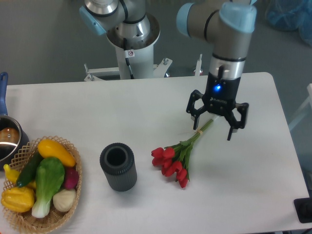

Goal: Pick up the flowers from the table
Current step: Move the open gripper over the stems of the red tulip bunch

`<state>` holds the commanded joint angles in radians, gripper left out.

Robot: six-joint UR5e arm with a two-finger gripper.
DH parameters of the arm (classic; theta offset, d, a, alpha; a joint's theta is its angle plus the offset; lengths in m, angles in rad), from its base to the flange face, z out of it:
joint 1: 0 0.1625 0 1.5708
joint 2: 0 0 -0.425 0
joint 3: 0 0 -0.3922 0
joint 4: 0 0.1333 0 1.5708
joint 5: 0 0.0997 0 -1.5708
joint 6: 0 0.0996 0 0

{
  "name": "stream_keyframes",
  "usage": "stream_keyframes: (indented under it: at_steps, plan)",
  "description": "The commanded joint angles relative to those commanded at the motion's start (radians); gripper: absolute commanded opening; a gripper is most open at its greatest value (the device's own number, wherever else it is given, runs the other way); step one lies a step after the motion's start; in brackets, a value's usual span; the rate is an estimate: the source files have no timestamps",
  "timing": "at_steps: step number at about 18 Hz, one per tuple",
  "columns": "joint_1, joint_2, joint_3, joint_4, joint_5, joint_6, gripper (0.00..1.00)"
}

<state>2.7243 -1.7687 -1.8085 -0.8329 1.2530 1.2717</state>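
Note:
The flowers (175, 158), a bunch of red tulips with green stems, lie on the white table (146, 107) right of centre, blooms toward the front and stems running up to the right. My gripper (212, 130) is open and hangs high above the table, only appearing in line with the upper stems from this camera. Nothing is held between the fingers. The stem tips are partly hidden behind the gripper body.
A dark grey ribbed cylinder cup (118, 166) stands left of the flowers. A wicker basket (68, 200) of vegetables sits at the front left, with a pot (9, 139) behind it at the left edge. The robot base (131, 39) stands behind the table.

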Motion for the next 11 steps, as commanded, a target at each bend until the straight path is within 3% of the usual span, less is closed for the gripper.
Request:
stream_keyframes:
  at_steps: [4,8,11]
  plan:
    - [-0.008,-0.011,-0.026,-0.005,0.11,0.026,1.0]
    - [-0.021,-0.038,-0.028,-0.077,0.238,0.161,1.0]
    - [-0.035,-0.063,-0.031,-0.083,0.259,0.17,1.0]
